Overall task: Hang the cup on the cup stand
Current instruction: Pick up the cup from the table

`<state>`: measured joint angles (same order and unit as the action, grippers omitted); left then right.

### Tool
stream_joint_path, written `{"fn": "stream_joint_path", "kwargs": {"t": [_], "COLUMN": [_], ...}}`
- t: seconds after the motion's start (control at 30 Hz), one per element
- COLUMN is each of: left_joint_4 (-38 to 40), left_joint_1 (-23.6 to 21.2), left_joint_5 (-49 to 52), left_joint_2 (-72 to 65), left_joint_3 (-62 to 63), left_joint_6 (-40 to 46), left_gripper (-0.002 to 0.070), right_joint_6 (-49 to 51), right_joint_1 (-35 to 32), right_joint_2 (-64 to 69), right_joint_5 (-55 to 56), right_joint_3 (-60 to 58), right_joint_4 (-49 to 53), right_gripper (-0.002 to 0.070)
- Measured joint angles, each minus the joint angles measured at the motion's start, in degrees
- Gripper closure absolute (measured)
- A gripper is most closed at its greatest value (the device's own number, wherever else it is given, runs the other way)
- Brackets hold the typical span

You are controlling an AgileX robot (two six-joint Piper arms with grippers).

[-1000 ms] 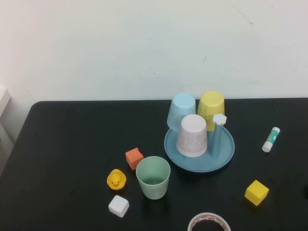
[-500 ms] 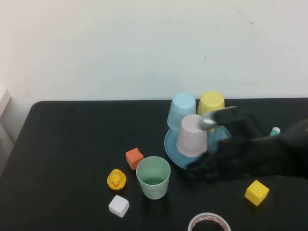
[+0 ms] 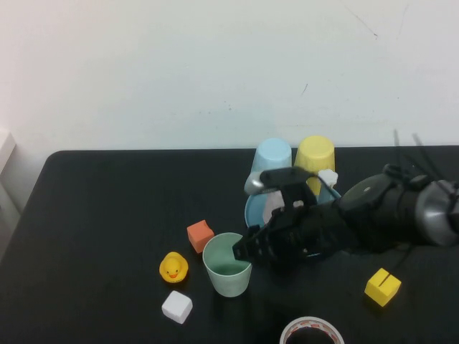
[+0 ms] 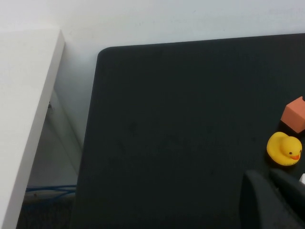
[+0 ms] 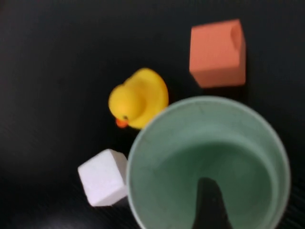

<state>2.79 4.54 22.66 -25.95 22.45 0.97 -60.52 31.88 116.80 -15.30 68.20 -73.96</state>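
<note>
The pale mint-green cup (image 3: 227, 265) stands upright, mouth up, on the black table in front of the cup stand. The stand's blue base (image 3: 251, 209) is mostly hidden by my right arm; its white flower tip (image 3: 328, 176) shows. A light blue cup (image 3: 272, 156) and a yellow cup (image 3: 314, 156) sit upside down on it. My right gripper (image 3: 241, 252) is at the green cup's right rim. In the right wrist view one dark finger (image 5: 207, 202) reaches inside the cup (image 5: 209, 157), apart from its wall. My left gripper (image 4: 271, 191) hovers over bare table, its fingers together.
An orange cube (image 3: 200, 235), a yellow rubber duck (image 3: 173, 267) and a white cube (image 3: 176, 307) lie left of the green cup. A yellow cube (image 3: 381, 287) and a tape roll (image 3: 310, 332) lie at the front right. A whitish-pink cup (image 3: 271, 206) is mostly hidden behind my right arm.
My right arm has swept in from the right, across the stand, and its gripper has come down to the green cup's rim. The cup has not moved.
</note>
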Motion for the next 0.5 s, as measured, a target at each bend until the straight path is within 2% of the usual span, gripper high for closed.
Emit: {"fn": "stream_joint_path", "kwargs": {"t": [0.3,0.37,0.5], "left_joint_4": [1.06,1.32,1.31], "left_joint_1": [0.0,0.0,0.0], "left_joint_5": [0.0,0.0,0.0], "left_joint_2": [0.0,0.0,0.0], "left_joint_3": [0.0,0.0,0.0], "left_joint_6": [0.0,0.0,0.0], "left_gripper": [0.0676,0.0676,0.0676], "right_joint_6": [0.0,0.0,0.0], "right_joint_1": [0.1,0.1,0.1], "right_joint_2": [5.0,5.37,5.71], "right_joint_5": [-0.12,-0.25,-0.68], "right_joint_3": [0.46,0.46,0.46], "right_joint_4": [-0.61,-0.61,-0.61], "right_gripper": [0.0272,0.0307,0.0446]}}
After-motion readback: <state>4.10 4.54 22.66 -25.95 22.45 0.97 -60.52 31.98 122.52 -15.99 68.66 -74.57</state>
